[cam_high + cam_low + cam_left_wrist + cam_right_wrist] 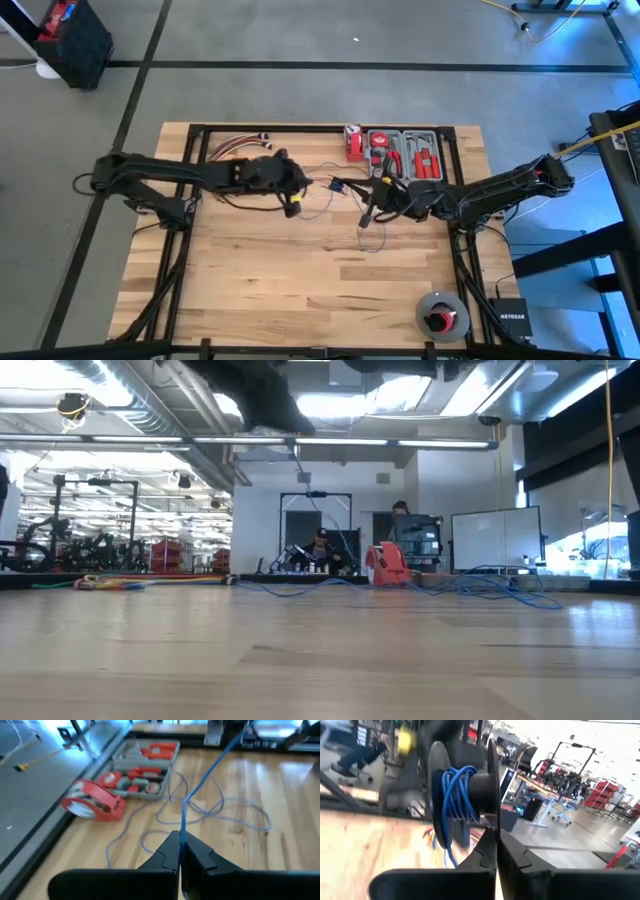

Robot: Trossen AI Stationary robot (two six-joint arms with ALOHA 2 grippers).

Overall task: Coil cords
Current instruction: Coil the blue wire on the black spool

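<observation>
The cord is a thin blue wire. Part of it is wound on a black spool (462, 787). Another stretch runs through the air (210, 767), and the remainder lies in loose loops on the wooden table (227, 812). My left gripper (180, 851) is above the table's middle, left of the spool, and is shut on the cord. My right gripper (497, 845) comes in from the table's right and is shut on the spool, which it holds in the air (372, 205). In the low view the cord hangs down thinly (312, 510) from the arms at the top. My left gripper pinches a single strand of the cord (181, 836) between its two fingertips, slanting down from the table's left. From the fingers the strand rises fairly straight toward the spool; the loops lie slack on the table. My right gripper pinches the rim of one spool flange (492, 822) between its two fingers, coming level from the table's right. The spool is lifted clear of the table, with its wound core (454, 795) lying sideways across the fingers.
A red tape dispenser (352, 142) and a grey tray of red-handled tools (405, 155) stand at the far edge. A bundle of red, yellow and white wires (235, 148) lies far left. A round roll (441, 315) sits near right. The table's near half is bare wood.
</observation>
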